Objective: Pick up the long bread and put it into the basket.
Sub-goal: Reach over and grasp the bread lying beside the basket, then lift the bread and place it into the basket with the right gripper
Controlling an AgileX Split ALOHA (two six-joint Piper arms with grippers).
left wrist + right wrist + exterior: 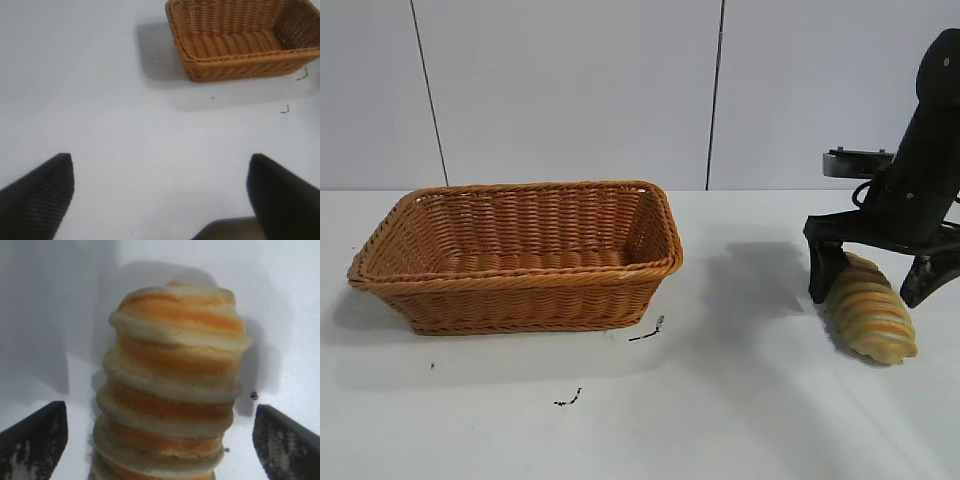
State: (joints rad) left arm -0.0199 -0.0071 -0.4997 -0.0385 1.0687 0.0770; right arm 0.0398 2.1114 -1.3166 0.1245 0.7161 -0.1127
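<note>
A: Far left, out of the exterior view: left gripper point(160, 200), parked over bare table point(520, 420), fingers well apart, nothing between them.

B: Next along?

A: The basket point(520, 255), sitting upright on the table, nothing showing inside. Two small dark marks point(647, 332) just in front of its near right corner.

B: And at the right?

A: The long bread point(870, 312), lying flat on the table, well apart from the basket. Right gripper point(875, 280) pointing straight down over it, fingers spread wide, one either side of the loaf's middle. Not clamped on anything yet.

B: Risks from here?

A: Probably a poor grip. Straddling the loaf around its middle, but could still droop or swing out once lifted. Rounded, ridged crust too: could squirt sideways out of closing fingers. Contact between fingertips and table hard to judge; closing too high would only pinch the crown.

B: And on the carry?

A: Long way across to the basket; a tilted loaf could catch the braided rim and roll back onto the table.
</note>
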